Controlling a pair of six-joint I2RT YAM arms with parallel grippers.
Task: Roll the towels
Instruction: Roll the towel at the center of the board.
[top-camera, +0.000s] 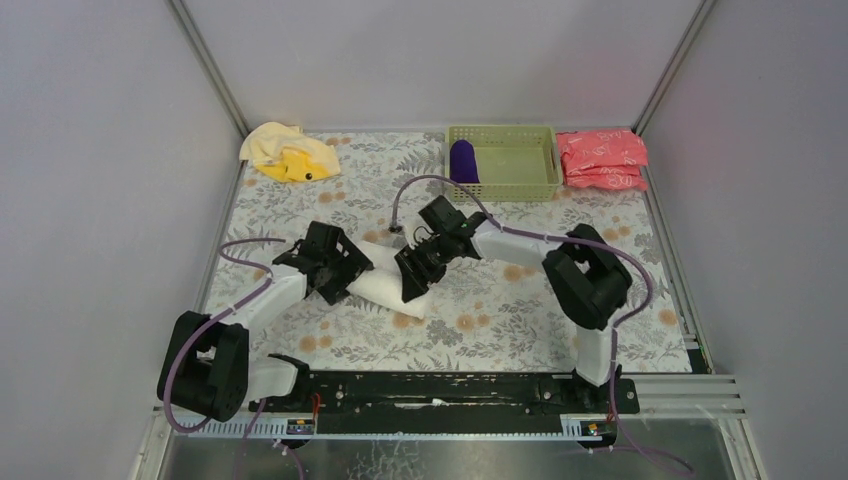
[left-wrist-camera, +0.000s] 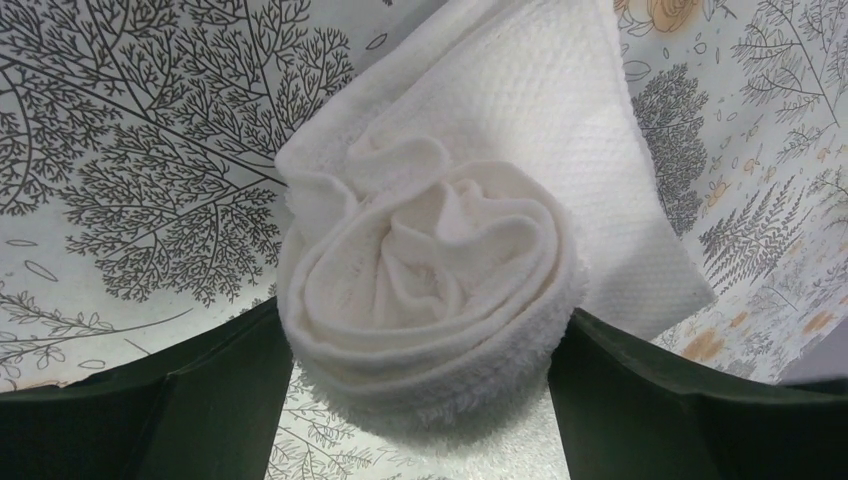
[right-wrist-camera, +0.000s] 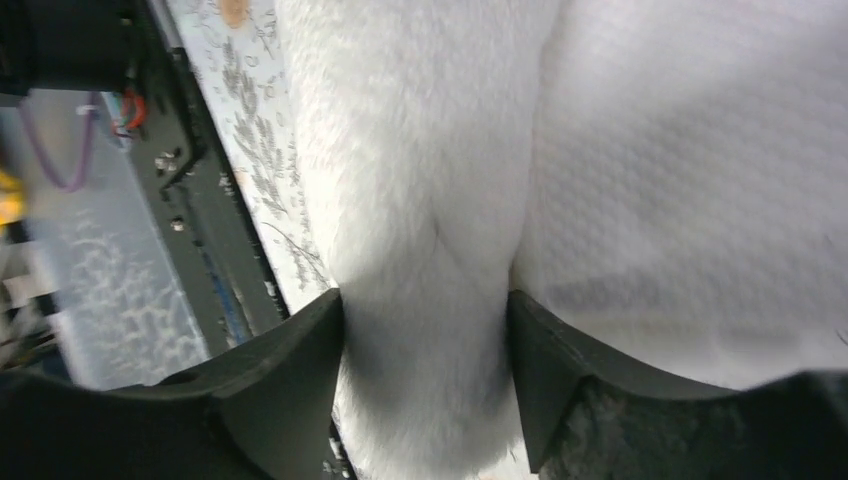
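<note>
Your left gripper clamps the coiled end of the white towel. Your right gripper opens around a fold of it just beside, mid-table. At the back, the purple towel lies in the green basket, with pink packets beside it. The yellow towel sits crumpled far left. Patterned tabletop stretches right and near, up to the black rail.
</note>
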